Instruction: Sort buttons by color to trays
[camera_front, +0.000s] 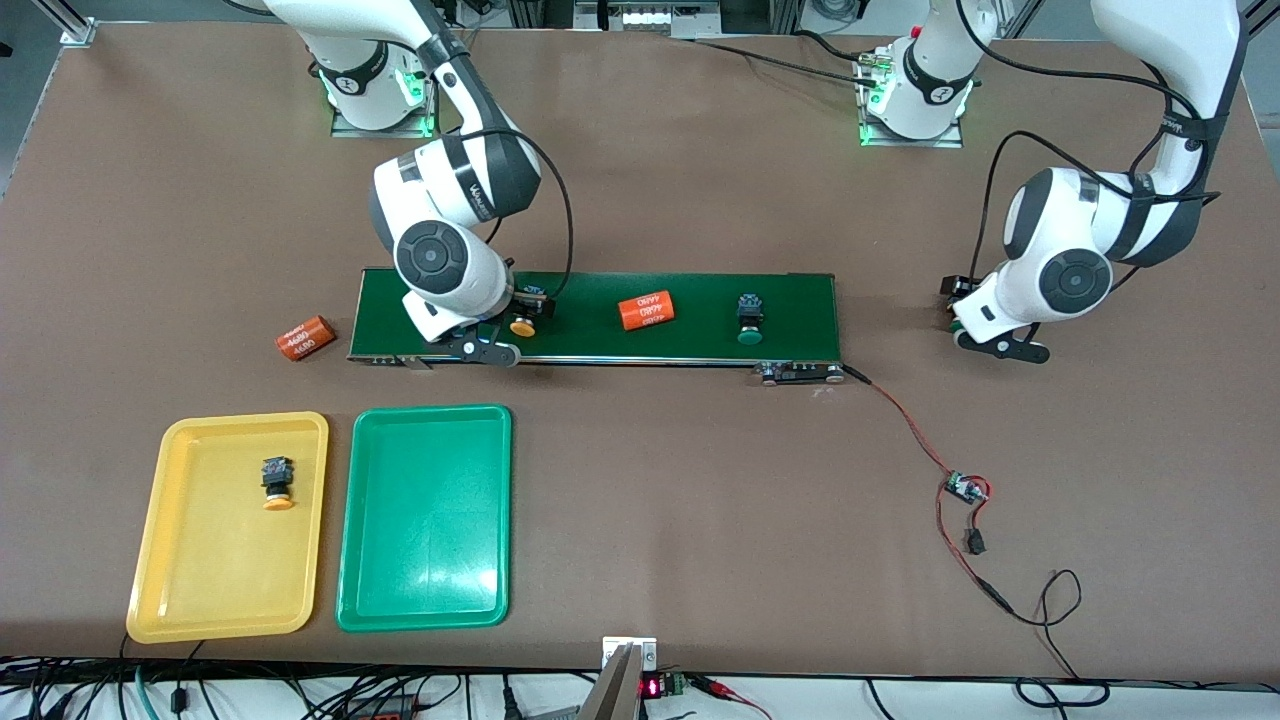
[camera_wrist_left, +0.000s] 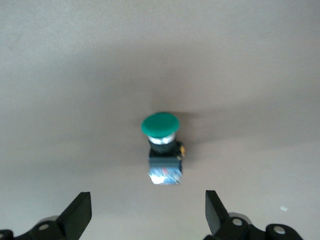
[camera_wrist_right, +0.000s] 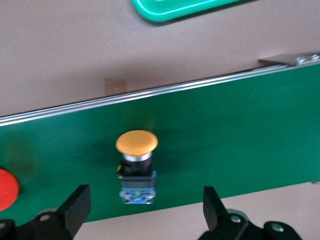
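Loose 4680 cell (camera_front: 304, 338): lies on the brown table just off the belt's end toward the right arm; no part of the sorting.
Yellow tray (camera_front: 160, 520): nearer the front camera than the belt, already holding one orange-capped button (camera_front: 277, 482).
Green tray (camera_front: 372, 580): just beside the yellow tray, nothing in it.
Right gripper (camera_front: 487, 350): low over the belt's end toward the right arm, jaws wide and holding nothing; in its wrist view the fingertips (camera_wrist_right: 76, 204) stand either side of the second orange-capped button (camera_wrist_right: 136, 165), apart from it.
Belt (camera_front: 700, 345): long, dark green; besides that button it carries another 4680 cell (camera_front: 646, 310) and a green-capped button (camera_front: 750, 318).
Left gripper (camera_front: 1002, 343): low over bare table off the belt's other end, jaws wide, empty; its wrist view shows a second green-capped button (camera_wrist_left: 162, 150) lying on the table between the fingers, untouched.
Step in hand: likely the approach to pick the orange button off the belt.
Next move: lower onto the dark body, close, lift, carry to the yellow tray; both green buttons remain for the green tray.
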